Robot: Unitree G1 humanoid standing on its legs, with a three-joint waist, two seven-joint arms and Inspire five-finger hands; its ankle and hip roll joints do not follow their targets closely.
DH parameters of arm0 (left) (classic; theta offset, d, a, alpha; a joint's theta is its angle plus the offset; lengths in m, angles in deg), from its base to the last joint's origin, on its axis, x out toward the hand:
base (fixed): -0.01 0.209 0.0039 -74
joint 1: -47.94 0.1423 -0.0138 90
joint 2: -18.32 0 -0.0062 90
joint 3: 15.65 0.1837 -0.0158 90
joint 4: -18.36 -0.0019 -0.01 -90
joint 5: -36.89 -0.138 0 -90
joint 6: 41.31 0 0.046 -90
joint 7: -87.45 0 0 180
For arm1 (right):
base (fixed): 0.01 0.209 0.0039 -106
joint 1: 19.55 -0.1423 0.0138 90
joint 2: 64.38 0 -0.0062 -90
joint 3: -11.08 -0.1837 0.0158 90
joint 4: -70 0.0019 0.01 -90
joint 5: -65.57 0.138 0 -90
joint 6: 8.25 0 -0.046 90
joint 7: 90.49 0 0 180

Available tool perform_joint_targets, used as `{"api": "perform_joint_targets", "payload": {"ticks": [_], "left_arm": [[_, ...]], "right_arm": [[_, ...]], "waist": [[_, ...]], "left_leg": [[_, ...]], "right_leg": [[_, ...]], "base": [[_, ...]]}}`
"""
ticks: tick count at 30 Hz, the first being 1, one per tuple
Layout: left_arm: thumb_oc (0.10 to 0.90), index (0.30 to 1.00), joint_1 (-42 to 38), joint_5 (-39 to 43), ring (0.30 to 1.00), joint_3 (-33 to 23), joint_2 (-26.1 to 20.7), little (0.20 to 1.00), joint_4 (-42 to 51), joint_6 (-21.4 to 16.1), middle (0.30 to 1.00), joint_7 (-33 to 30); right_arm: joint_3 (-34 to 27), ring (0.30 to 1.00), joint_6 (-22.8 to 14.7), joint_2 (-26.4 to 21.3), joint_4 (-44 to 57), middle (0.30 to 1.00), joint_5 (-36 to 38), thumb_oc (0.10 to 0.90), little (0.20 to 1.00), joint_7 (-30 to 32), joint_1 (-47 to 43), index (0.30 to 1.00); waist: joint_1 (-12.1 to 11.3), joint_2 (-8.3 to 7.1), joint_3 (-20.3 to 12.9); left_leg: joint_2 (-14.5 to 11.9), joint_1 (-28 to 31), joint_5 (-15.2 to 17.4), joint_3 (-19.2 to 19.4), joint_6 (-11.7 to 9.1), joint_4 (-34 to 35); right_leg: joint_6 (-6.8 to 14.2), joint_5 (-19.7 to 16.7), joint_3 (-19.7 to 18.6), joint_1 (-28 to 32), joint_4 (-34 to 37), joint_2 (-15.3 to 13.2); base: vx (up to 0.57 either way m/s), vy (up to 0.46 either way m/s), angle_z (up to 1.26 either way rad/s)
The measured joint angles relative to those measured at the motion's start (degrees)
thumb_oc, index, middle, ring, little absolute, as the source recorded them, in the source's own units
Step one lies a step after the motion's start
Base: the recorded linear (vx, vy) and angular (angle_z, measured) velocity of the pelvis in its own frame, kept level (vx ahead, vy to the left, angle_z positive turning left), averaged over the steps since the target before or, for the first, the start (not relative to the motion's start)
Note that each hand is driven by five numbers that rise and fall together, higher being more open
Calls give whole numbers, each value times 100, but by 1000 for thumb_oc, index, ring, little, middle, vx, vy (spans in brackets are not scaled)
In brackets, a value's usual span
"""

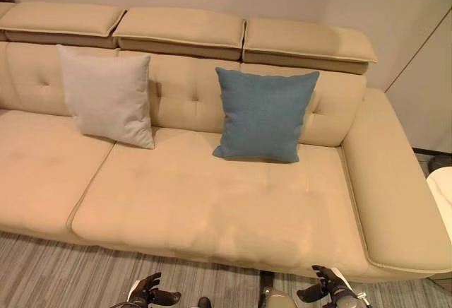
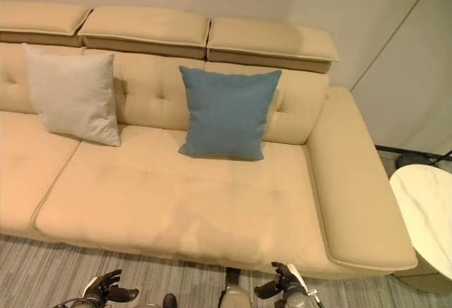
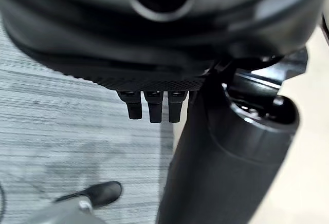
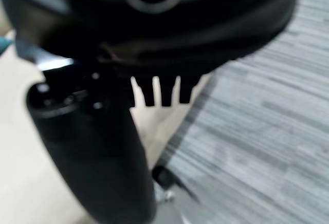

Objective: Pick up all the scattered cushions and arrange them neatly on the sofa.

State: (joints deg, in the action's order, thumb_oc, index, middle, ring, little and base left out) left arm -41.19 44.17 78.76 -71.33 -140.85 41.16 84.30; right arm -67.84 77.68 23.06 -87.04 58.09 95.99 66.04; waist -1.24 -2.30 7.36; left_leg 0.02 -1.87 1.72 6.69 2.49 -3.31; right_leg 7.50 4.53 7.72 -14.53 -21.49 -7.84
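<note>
Cushions, 2 of them, stand upright on the beige sofa, both leaning against its tufted backrest. The light grey cushion sits toward the robot's left, its lower corner resting over the seam between 2 seat pads. The blue cushion stands well apart from it to the right, on the larger seat pad, close to the sofa's right armrest. 3 padded headrests run along the top of the backrest behind them.

Grey striped carpet lies in front of the sofa. A round white table stands just beside the armrest on the right.

Low at the near edge of the head views, the left hand hangs over the carpet, fingers loosely spread and grasping nothing; its wrist view shows the fingertips pointing straight down toward the floor. The right hand hangs likewise in front of the sofa's edge, relaxed and empty, its fingertips straight in the right wrist view.
</note>
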Motion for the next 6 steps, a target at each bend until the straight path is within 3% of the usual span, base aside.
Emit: {"api": "perform_joint_targets", "payload": {"ticks": [1,2,3,6], "left_arm": [[800,900,45,-15,900,-8,2,900,0,3,900,-5],[800,900,144,-35,900,-6,-14,900,-7,25,900,-4],[800,900,167,-64,900,0,24,900,-33,55,900,-7],[800,900,294,-62,900,6,130,900,-28,46,900,0]], "right_arm": [[22,900,-3,-6,2,900,0,800,900,1,-3,900],[86,900,2,-11,-2,900,-3,800,900,9,-9,900],[92,900,2,-17,-7,900,-5,800,900,11,-39,900],[92,900,1,-44,-7,900,-10,800,900,16,-29,900]], "waist": [[-33,19,-17],[-172,-31,-64],[-232,27,-70],[-278,139,-173]], "left_leg": [[-50,1,-45,5,-33,54],[-86,11,-106,81,-139,161],[-111,38,-123,40,-155,253],[-300,42,-256,-209,-298,240]], "right_leg": [[4,160,11,115,-9,65],[-83,416,133,493,450,35],[-344,195,181,662,912,176],[-577,-118,157,914,1449,471]], "base": [[-28,-89,-25],[-16,-132,-34],[-10,-93,-32],[-15,-113,-18]]}}
